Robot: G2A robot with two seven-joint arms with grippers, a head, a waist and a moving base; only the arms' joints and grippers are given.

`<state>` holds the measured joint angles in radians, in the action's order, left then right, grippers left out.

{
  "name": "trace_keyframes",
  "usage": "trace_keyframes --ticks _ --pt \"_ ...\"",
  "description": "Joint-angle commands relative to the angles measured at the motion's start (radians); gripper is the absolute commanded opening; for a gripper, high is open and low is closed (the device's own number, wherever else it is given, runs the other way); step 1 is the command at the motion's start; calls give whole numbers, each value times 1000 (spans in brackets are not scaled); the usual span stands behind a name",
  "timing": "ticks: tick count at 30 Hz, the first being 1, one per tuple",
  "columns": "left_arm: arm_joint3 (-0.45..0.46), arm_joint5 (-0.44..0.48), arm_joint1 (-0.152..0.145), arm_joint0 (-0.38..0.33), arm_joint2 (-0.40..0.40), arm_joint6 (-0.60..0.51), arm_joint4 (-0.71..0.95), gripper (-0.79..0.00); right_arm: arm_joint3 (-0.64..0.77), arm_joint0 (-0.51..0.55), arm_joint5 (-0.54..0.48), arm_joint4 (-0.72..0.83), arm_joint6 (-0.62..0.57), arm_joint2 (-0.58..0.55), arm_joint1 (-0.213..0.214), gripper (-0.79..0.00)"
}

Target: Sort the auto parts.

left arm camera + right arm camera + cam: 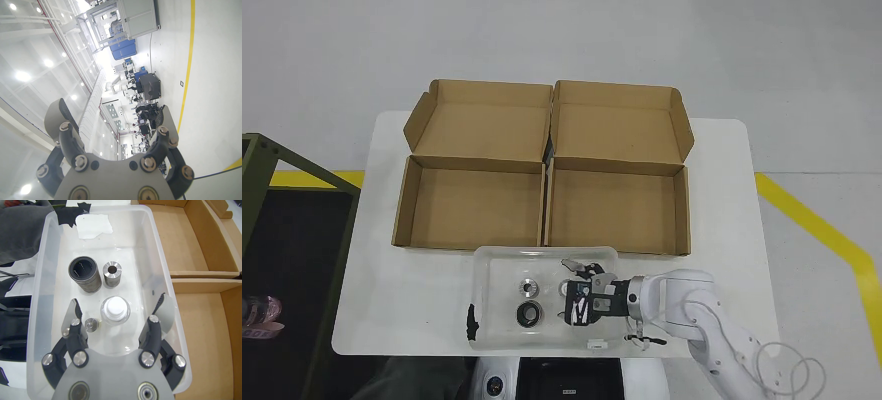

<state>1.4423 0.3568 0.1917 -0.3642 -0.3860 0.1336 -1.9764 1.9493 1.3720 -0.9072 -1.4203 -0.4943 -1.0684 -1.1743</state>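
A clear plastic bin (542,250) sits at the table's near edge. In the right wrist view the bin (162,262) holds a large dark linear bearing (85,274), a steel bushing (112,274), a small clear bottle with a white cap (115,310) and a small metal fitting (90,325). My right gripper (119,300) hangs open above the bin, its fingers on either side of the bottle and apart from it. From above, the right gripper (572,292) is over the bin's right half, beside the bearing (531,314) and the bushing (529,290). My left gripper (113,106) is open, holds nothing and points into the room.
Two open cardboard boxes stand side by side behind the bin, the left box (472,205) and the right box (617,208), lids folded back. A torn white paper scrap (93,226) and black tape (71,214) mark the bin's left end.
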Motion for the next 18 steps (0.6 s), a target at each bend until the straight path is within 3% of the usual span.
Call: trace_keyframes --ticks 1,8,11,12,18 --pt "0 0 0 0 0 0 0 0 -6 -3 6 -1 0 5 1 -277" --pt "0 0 0 0 0 0 0 0 -34 -20 25 -9 11 21 4 -471" --pt "0 0 0 0 0 0 0 0 -41 -25 30 -7 14 25 5 -674" --pt "0 0 0 0 0 0 0 0 -41 -26 31 -5 15 25 6 -785" --pt "0 0 0 0 0 0 0 0 -15 -30 6 24 51 15 13 -785"
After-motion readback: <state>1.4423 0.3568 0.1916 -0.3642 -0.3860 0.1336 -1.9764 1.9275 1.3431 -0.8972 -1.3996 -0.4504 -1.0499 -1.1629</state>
